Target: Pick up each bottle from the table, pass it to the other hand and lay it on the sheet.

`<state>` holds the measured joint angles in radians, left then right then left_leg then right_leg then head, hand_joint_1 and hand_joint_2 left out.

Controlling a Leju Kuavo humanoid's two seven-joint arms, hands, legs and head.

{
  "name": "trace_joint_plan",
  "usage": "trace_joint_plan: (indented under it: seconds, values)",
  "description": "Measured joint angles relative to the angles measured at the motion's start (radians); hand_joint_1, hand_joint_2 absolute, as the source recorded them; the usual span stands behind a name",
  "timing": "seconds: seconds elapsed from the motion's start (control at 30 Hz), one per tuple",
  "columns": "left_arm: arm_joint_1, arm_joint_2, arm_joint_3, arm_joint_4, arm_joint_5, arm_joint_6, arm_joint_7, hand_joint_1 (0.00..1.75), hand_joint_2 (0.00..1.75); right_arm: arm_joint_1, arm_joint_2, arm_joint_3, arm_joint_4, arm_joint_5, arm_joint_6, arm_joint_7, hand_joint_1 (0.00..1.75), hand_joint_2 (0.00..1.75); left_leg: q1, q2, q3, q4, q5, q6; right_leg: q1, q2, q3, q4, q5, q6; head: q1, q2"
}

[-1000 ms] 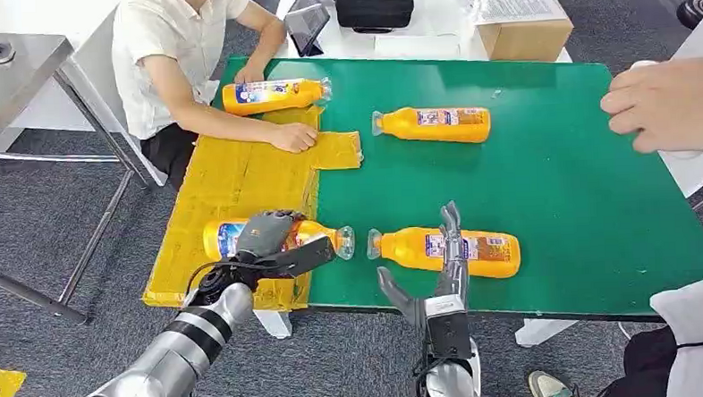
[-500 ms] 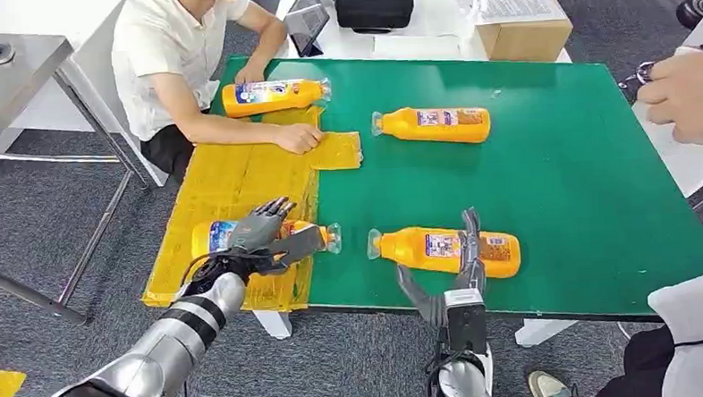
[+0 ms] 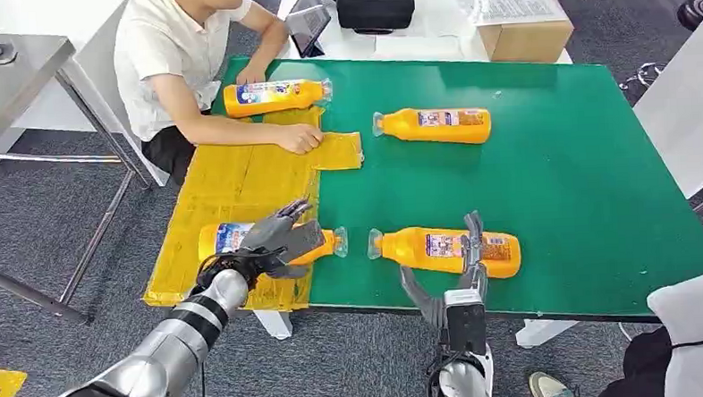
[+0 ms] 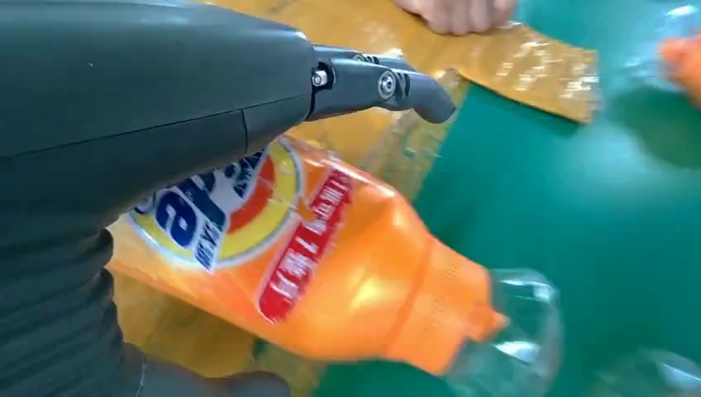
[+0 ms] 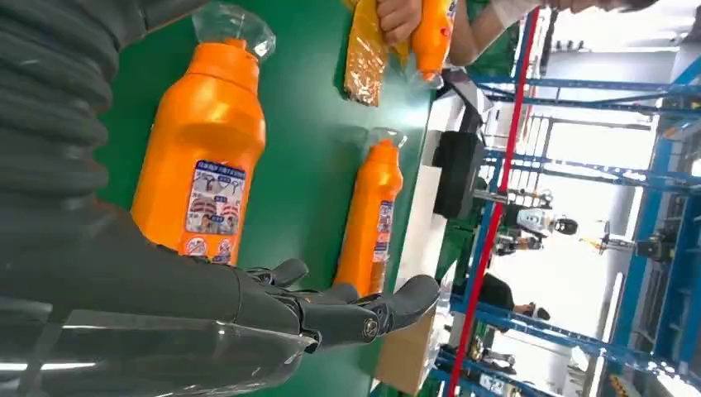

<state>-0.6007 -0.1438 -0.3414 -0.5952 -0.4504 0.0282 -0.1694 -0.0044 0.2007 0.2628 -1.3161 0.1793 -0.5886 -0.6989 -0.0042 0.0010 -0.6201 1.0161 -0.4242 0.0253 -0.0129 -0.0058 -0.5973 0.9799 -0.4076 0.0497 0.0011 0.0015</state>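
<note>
At the near edge of the green bench, the left robot hand hovers released, fingers spread, over a bottle lying on the yellow sheet. The right robot hand is released too, fingers spread beside another bottle on the green.

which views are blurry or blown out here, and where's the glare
Left wrist view: soft with motion blur, the bottle and its clear cap smeared, glare on its orange shoulder. Right wrist view: near bottle sharp, but the background windows are blown out white. Head view: evenly lit and sharp, slight sheen on the green table.
</note>
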Motion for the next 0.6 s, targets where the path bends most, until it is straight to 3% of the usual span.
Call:
trace_joint_plan:
  seconds: [0.13,0.3,0.6]
  values:
    - [0.067,-0.007,-0.003,-0.094,0.123,-0.042,-0.041,0.0,1.75,0.001,-0.006,0.005,0.0,0.0,-0.032,0.0,0.0,1.75,0.0,0.001,0.0,0.0,0.0,0.0,0.0,0.0,0.0,0.0,0.0,0.0,0.0,0.0]
    - [0.191,-0.021,-0.021,-0.293,0.475,-0.102,-0.078,0.0,1.75,0.005,-0.019,0.02,0.0,-0.01,-0.082,0.0,0.0,1.75,0.0,0.001,-0.002,0.0,0.0,0.0,0.0,0.0,-0.002,0.0,0.0,0.0,0.001,0.0]
    - [0.313,-0.026,-0.093,-0.603,0.577,0.084,-0.194,0.0,1.75,0.031,-0.028,0.017,-0.04,0.151,-0.105,0.0,0.0,1.75,0.0,0.001,-0.002,0.0,0.0,0.0,0.0,0.0,-0.003,0.0,0.0,0.0,0.0,0.0]
